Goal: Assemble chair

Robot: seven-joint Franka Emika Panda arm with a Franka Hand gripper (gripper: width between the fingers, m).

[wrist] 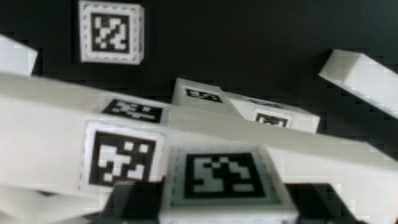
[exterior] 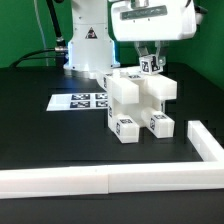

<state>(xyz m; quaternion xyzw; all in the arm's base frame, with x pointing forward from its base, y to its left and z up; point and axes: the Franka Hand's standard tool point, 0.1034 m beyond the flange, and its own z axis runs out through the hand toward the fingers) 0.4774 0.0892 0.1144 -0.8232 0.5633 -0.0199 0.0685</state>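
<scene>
The tool (exterior: 150,60) hangs just right of centre in the upper half of the exterior view, jaws narrow and pinched on the topmost tagged piece (exterior: 151,68) of the chair (exterior: 138,102). That piece lies straight below the tool with no sideways offset visible. Its long axis looks upright, in line with the fingers. I judge the coming move to be the jaws opening to let go of the piece, though how deeply the piece is seated cannot be told. The chair stands at frame centre on the dark desk (exterior: 40,140), with the marker board (exterior: 80,100) to its left.

White Panda arm (exterior: 88,18), blk triangle sticker (exterior: 89,36) on base, blk cables (exterior: 35,55) alongside, boxy wht gripper (exterior: 150,64) housing.
</scene>
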